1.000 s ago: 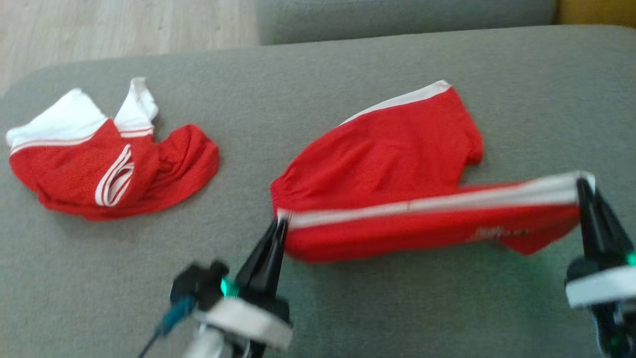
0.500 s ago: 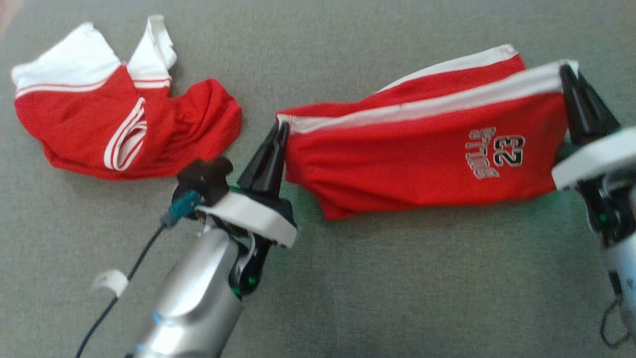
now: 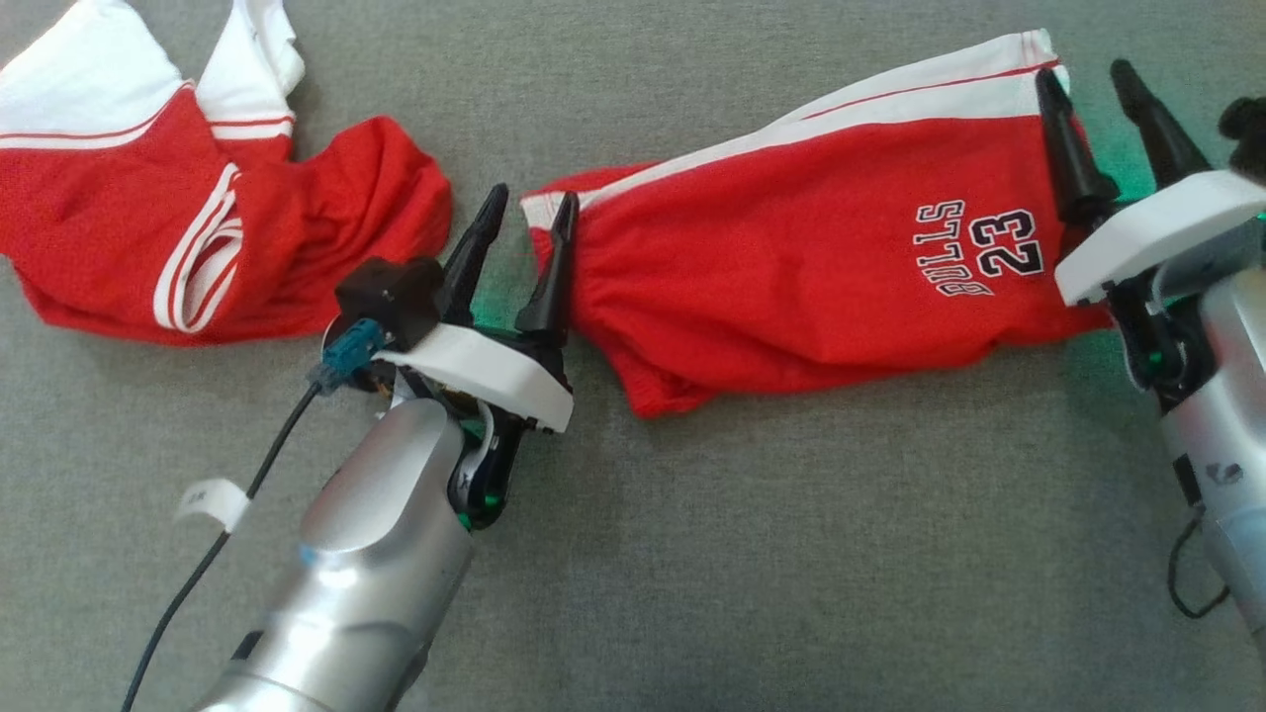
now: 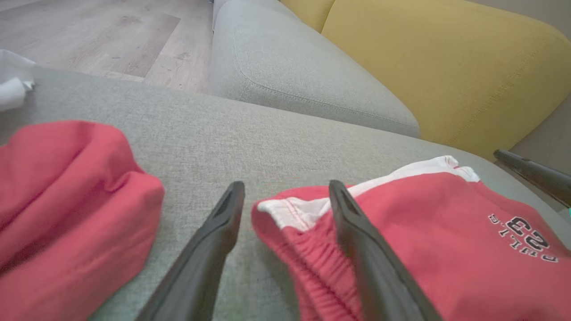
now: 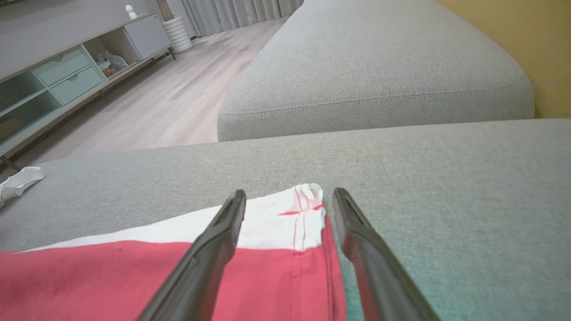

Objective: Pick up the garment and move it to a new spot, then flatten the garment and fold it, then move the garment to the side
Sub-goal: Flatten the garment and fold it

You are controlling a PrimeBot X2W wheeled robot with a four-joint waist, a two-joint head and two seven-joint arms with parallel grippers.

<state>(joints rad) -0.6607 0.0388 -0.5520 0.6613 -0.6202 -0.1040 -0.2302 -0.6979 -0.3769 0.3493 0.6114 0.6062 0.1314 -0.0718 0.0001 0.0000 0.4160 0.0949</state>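
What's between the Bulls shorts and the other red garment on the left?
In the head view, the open left gripper stands there, over bare grey cushion.

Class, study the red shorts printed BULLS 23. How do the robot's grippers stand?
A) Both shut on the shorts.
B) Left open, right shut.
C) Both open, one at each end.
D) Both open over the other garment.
C: the left gripper and right gripper each show spread fingers, one at either end of the shorts.

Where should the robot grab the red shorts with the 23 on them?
Probably by the two white-trimmed end corners of the shorts, coming in low from the robot's side. They lie flat, and one corner sits between the open fingers of each: left gripper, right gripper.
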